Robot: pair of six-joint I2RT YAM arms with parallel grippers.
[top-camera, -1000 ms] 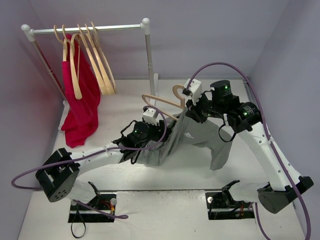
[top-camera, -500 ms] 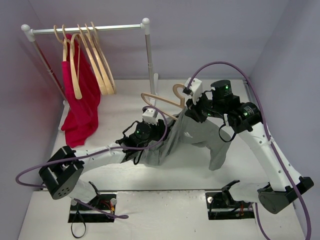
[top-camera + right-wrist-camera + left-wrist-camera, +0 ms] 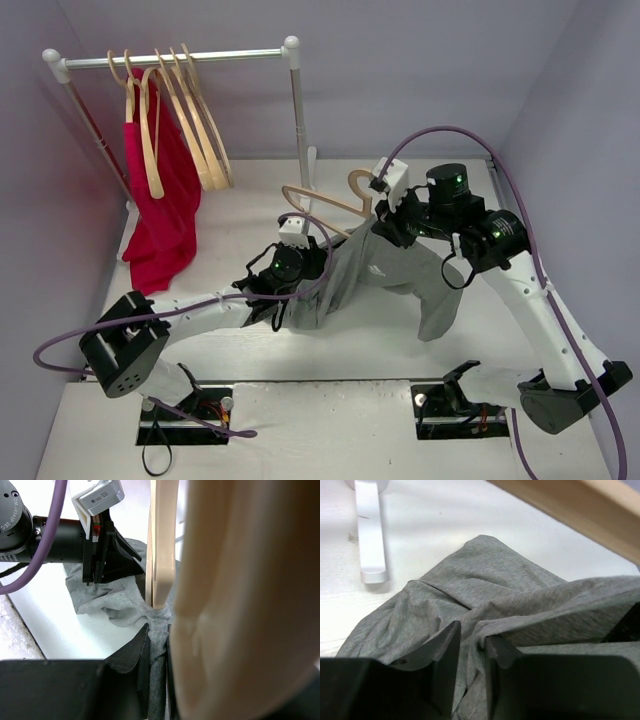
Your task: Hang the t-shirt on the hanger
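Above the counter, the hanger juts left from the right pincer's clamp.
Near its free end, the left pincer pinches the t-shirt.

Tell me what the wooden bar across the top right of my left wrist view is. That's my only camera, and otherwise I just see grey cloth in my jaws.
Observer: It's the hanger. In the top view it sits between the two wrists, its hook end by the right arm.
Operator: Is the right side gripping the hanger or the shirt?
Observer: The right wrist view shows those jaws shut on a fold of the t-shirt, just below the hanger's tip.
Operator: Any spare hangers?
Observer: Yes, several more hangers hang on the rack at back left, beside a red garment.
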